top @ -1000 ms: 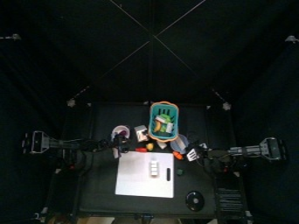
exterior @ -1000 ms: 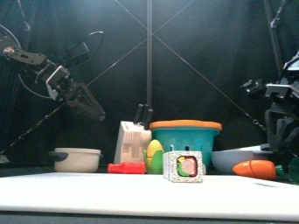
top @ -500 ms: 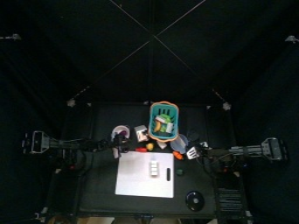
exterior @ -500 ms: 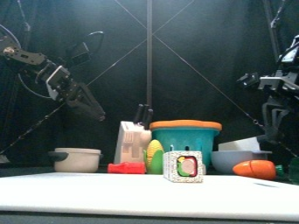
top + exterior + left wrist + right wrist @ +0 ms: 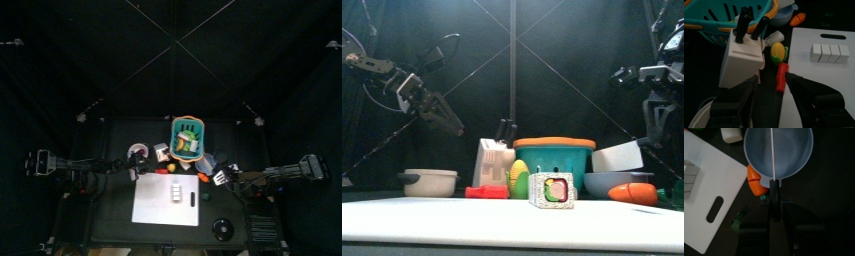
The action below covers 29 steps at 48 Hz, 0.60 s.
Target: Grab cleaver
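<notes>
The cleaver (image 5: pixel 617 157) has a wide white blade and a black handle (image 5: pixel 773 198). My right gripper (image 5: pixel 774 217) is shut on the handle. In the right wrist view the blade shows edge-on as a thin line over the blue bowl (image 5: pixel 791 150). In the front view the blade hangs above the bowl (image 5: pixel 616 183), clear of its rim. The right gripper (image 5: pixel 225 172) is at the right of the table's middle. My left gripper (image 5: pixel 773 85) is open and empty, raised near the white knife block (image 5: pixel 744 60), and shows in the front view (image 5: pixel 442 118).
A teal basket (image 5: pixel 555 160) stands behind a white cutting board (image 5: pixel 170 200) carrying a row of white blocks (image 5: pixel 829 52). A carrot (image 5: pixel 755 184) lies beside the bowl. Corn (image 5: pixel 778 51) and a red toy sausage lie by the block. A white pot (image 5: pixel 428 182) stands at the left.
My right gripper has risen with the cleaver, and the white blade has come up out of the blue bowl. The left arm has barely moved.
</notes>
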Motion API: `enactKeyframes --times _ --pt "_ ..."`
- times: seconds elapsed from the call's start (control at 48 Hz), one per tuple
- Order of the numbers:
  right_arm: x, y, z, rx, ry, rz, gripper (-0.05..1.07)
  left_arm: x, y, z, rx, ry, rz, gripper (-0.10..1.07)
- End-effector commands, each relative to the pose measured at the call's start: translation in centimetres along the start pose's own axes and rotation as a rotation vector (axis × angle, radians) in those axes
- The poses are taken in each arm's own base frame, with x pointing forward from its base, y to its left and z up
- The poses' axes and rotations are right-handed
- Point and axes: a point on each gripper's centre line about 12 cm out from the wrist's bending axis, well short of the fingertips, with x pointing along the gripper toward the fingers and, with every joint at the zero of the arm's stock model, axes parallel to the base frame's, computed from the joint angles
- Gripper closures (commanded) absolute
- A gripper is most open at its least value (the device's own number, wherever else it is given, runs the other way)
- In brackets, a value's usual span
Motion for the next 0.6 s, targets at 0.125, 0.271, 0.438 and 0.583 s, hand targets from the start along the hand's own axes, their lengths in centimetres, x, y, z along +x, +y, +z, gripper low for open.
enactKeyframes --times 0.125,0.271,0.438,0.583 --pt "-1.3 1.4 0.3 -0.019 -0.009 0.054 0.52 0.1 0.2 1.6 -0.001 -0.071 0.015 0.13" --pt "-1.5 1.5 -0.2 -0.026 0.016 0.037 0.52 0.1 0.2 1.3 0.000 -0.062 0.014 0.13" --pt "-1.6 1.6 -0.9 -0.033 0.045 0.039 0.52 0.2 0.1 1.3 0.002 -0.062 0.013 0.13" --pt "-1.8 2.0 -1.6 -0.059 0.059 0.054 0.52 0.2 -0.1 2.1 0.000 -0.098 0.010 0.13"
